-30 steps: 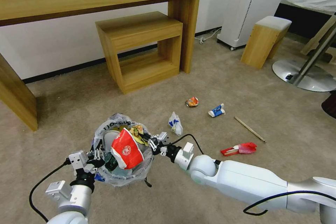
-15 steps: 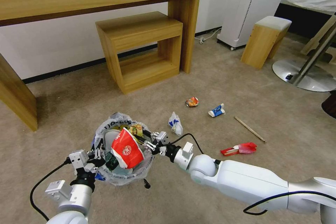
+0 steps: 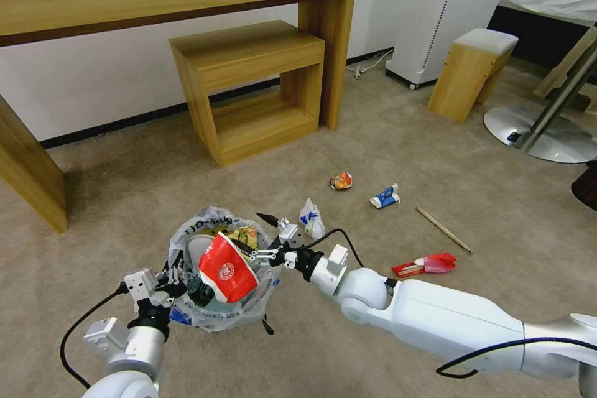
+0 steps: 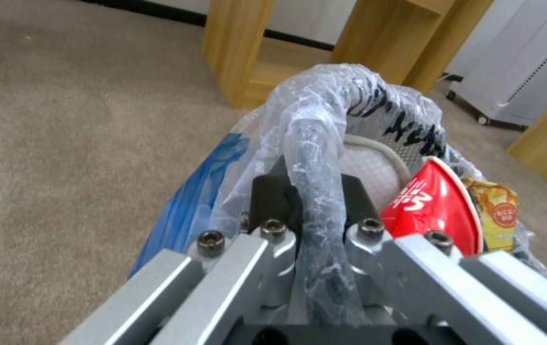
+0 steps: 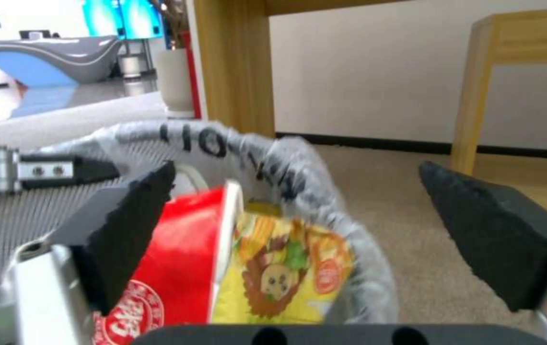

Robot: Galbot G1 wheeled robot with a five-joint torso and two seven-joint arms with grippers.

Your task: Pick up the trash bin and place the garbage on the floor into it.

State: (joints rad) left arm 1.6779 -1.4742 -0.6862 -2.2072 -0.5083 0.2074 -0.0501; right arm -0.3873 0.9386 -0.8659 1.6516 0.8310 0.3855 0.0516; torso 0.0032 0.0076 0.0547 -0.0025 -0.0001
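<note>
Now red cup [image 3: 226, 268] under R gripper [image 3: 257, 237].

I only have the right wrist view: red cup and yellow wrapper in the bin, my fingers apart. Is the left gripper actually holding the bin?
Observer: Yes. In the left wrist view the left gripper is shut on the trash bin's bag-covered rim.
Operator: What garbage is left on the carpet?
Observer: The head view shows a white-and-blue pack, crumpled wrapper, carton, wooden stick and red packet.
Operator: Which lies nearest?
Observer: The white-and-blue pack, just beyond the right gripper.
</note>
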